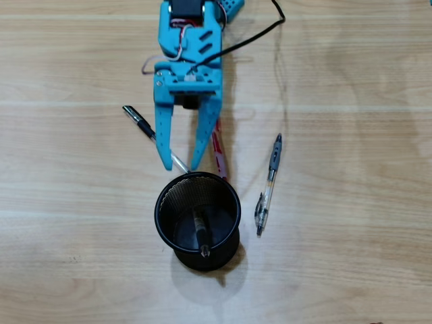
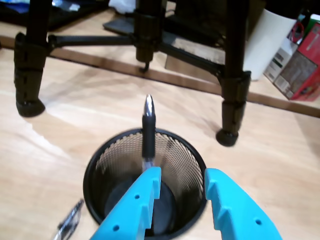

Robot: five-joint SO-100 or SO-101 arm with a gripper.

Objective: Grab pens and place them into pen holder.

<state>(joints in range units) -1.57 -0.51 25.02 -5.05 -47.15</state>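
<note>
Jaws: released, with a clear gap between the 2 blue tips and nothing grasped; in the overhead view they point down the picture and end just short of the holder's near rim.
Bench (image 1: 351, 81): pale wood, carrying all the task's things.
Pen holder (image 1: 157, 206): black mesh cup, upright, directly ahead of the jaws.
Pen in holder (image 1: 202, 233): 1 already inside, leaning with its tip toward the far wall.
Clear pen with black cap (image 1: 139, 122): judged the next pick. It lies slantwise, cap to the upper left and far end between the tips, passing under the finger on the overhead view's left. A turn of the wrist is probably needed to close across it.
Red pen (image 1: 219, 154): partly hidden beside the other finger, reaching the holder.
Clear-and-grey pen (image 1: 268, 187): well apart, on the overhead view's right.
Wrist view only: the stored pen's metal tip (image 2: 148, 104) is seen rising above the rim (image 2: 90, 172).
Overhead view only: the 3 pens left on the bench are laid out.
</note>
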